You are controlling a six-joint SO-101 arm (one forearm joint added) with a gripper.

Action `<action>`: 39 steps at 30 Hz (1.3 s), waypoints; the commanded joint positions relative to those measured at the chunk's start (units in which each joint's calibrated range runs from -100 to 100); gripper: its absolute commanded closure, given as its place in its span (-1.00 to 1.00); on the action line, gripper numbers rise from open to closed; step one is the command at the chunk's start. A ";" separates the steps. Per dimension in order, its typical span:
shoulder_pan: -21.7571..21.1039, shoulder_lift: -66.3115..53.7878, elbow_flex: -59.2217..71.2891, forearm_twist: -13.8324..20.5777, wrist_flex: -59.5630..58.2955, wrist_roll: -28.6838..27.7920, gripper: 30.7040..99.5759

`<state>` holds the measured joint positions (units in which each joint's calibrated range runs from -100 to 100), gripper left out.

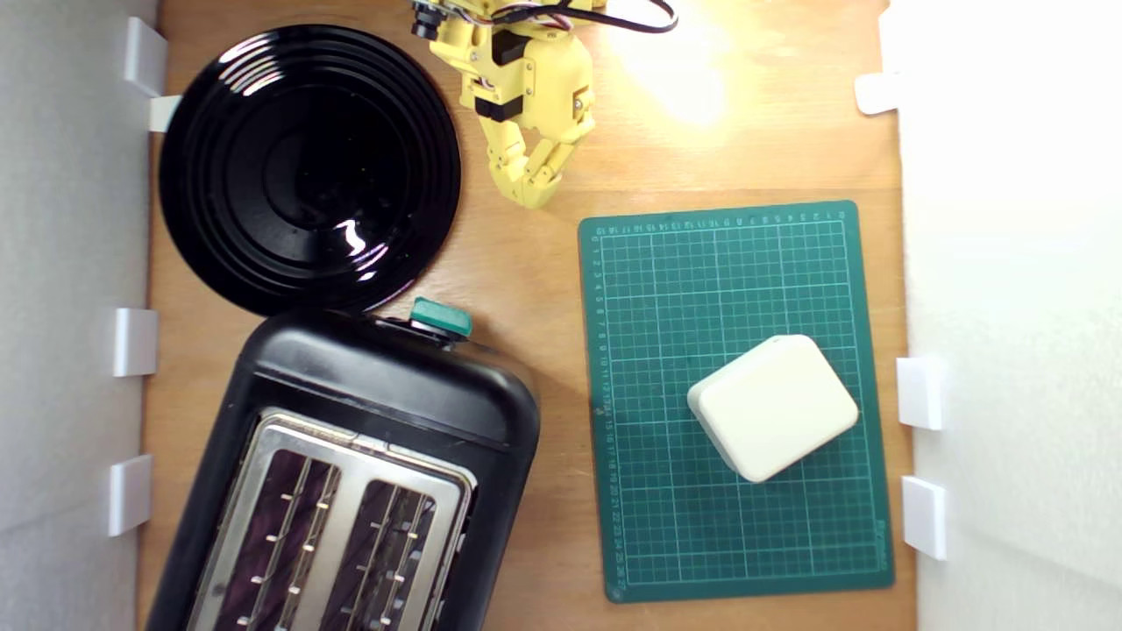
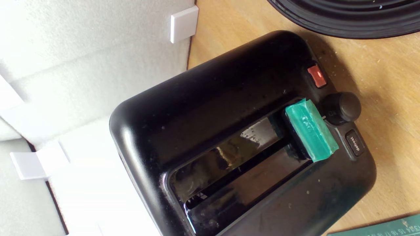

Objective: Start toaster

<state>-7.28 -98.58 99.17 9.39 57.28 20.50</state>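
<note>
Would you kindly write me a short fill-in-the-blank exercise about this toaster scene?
1. The toaster has ____ slots in its silver top plate.
2. The cream block rests on the ____ cutting mat.
3. In the exterior view, the round black plate lies to the ____ of the yellow hand.
4. The lever knob on the toaster's end is wrapped in ____ tape.

Missing words: two; green; left; green
</note>
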 commanded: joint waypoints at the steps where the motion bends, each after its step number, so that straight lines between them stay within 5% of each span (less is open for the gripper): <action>1: -0.19 -0.83 0.56 -0.01 1.10 -0.18 0.98; 39: -4.15 -0.33 0.56 0.18 1.10 -0.18 0.98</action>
<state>-10.89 -98.58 99.17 9.39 57.53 20.50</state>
